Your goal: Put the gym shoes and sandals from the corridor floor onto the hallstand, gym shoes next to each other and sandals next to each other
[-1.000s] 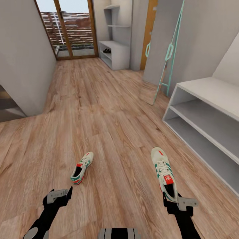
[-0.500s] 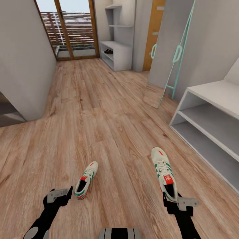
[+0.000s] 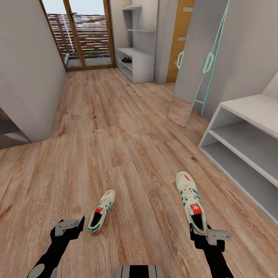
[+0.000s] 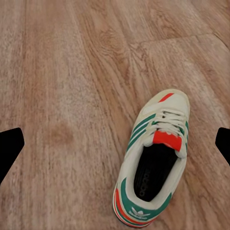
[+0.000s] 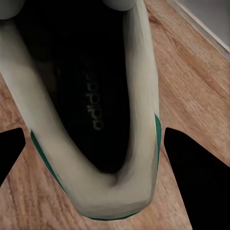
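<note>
Gripping, right claw (image 3: 201,231): closed on the heel of one gym shoe; the head view shows the heel collar between the dark fingers, toe pointing away from the robot.
Held shoe (image 3: 190,201): white sneaker with green side stripes and a red-orange tongue label; in the right wrist view (image 5: 84,120) its dark insole and pale heel collar sit between the two black fingertips (image 5: 201,187).
Left claw (image 3: 69,227): spread wide and holding nothing; the left wrist view shows its two dark fingertips (image 4: 9,148) at opposite edges of the frame with planks and the second shoe between them.
Second shoe (image 3: 101,212): lies upright on its sole on the floor, just beside the left claw and toward the robot's middle line, toe pointing away and slightly to the right. In the left wrist view (image 4: 153,158) it lies between the fingertips, nearer the one at the picture's right, touching neither.
Spacing: the two sneakers are well apart.
Floor (image 3: 116,135): light brown wood-grain planks with seams and knots.
Shoe rack (image 3: 247,143): low white-grey unit at the robot's right, flat top and two open tiers in view, both tiers bare.
Teal frame (image 3: 204,65): slim ladder-like item leaning against the wall beyond the rack.
Far shelf unit (image 3: 135,61): white-grey, at the corridor's end beside a glazed door (image 3: 79,34); a small dark pair of footwear (image 3: 124,59) sits in its lower opening, too small to identify.
</note>
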